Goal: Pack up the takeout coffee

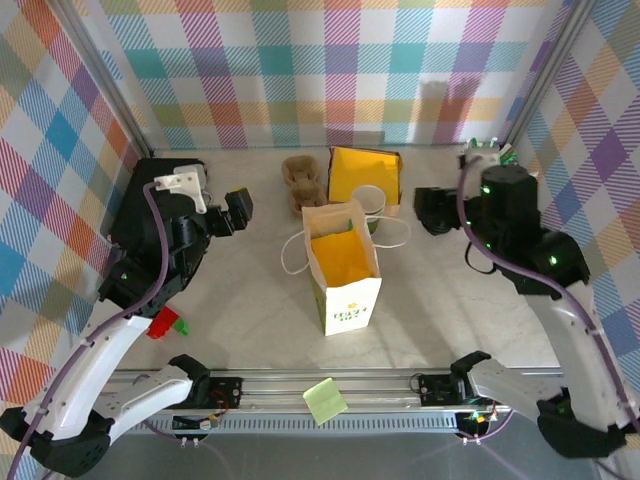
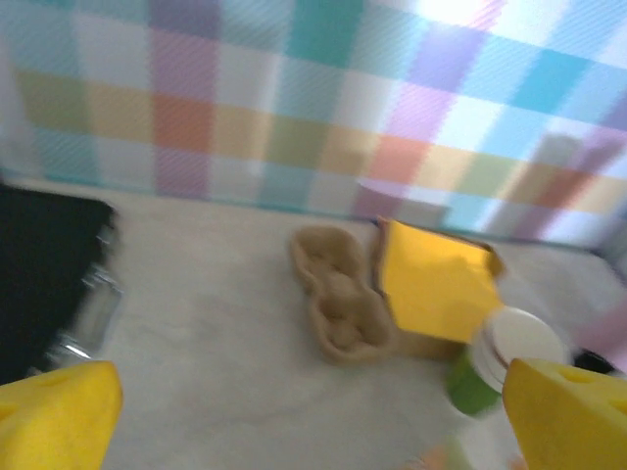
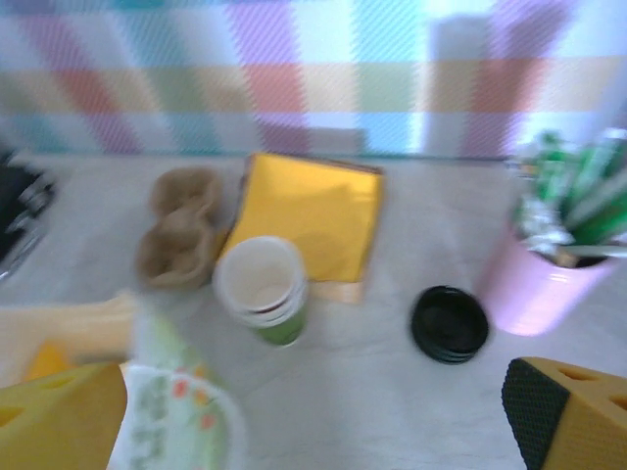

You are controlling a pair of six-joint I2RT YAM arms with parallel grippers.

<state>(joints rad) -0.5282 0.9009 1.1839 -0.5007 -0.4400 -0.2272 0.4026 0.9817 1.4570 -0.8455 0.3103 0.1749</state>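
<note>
The takeout coffee cup [image 1: 369, 202], white with a green band, stands upright and open-topped just behind the paper bag [image 1: 344, 268]. The same cup [image 3: 263, 287] sits ahead and left of centre in the right wrist view, and in the left wrist view the cup [image 2: 500, 357] is at the lower right. The bag stands open, yellow inside, with its handles hanging. My left gripper [image 1: 235, 212] hovers left of the bag, open and holding nothing, its yellow fingers [image 2: 59, 416] far apart. My right gripper [image 1: 432, 210] is right of the cup, also open and holding nothing, with its fingers [image 3: 568, 411] wide.
A brown pulp cup carrier [image 1: 302, 183] and a yellow packet [image 1: 365, 172] lie behind the bag. A flat black lid [image 3: 450, 323] lies beside a pink cup of straws [image 3: 539, 284] at the back right. A red and green item [image 1: 166, 325] lies near the left arm.
</note>
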